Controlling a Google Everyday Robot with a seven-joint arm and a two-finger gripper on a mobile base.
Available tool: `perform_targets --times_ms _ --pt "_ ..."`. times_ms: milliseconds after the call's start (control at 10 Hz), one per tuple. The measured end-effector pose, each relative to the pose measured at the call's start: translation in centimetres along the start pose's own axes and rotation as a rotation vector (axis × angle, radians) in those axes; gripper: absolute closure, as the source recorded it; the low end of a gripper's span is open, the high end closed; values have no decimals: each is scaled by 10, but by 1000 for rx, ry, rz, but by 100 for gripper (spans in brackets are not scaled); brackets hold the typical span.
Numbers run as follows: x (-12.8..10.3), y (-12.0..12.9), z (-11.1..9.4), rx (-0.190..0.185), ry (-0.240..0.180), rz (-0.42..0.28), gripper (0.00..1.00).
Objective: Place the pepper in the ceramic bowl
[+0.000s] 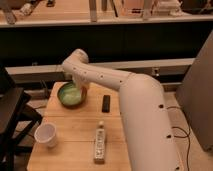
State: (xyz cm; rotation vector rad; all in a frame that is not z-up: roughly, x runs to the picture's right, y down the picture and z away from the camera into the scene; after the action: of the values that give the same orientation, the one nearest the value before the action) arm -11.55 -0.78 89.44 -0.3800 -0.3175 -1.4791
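Orange pepper (84, 90) sits at the gripper (79, 87) over the ceramic bowl (63, 98)'s right rim, can't tell if it's gripped or released, so it might clip the rim and roll onto the tabletop (75, 127).

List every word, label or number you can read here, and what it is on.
No text can be read.
The white bottle lying on the table has markings too blurred to read.
The black remote, the paper cup and the green bowl show no lettering.
The pincer, over the bowl, shows none either.
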Motion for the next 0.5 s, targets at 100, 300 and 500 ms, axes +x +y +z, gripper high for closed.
perform_targets --times_ms 100,300,500 --pt "-2 1 1 -3 -1 -3 94" --pt "-1 1 4 -4 0 -5 79" --pt "-1 -3 5 -3 4 -9 65"
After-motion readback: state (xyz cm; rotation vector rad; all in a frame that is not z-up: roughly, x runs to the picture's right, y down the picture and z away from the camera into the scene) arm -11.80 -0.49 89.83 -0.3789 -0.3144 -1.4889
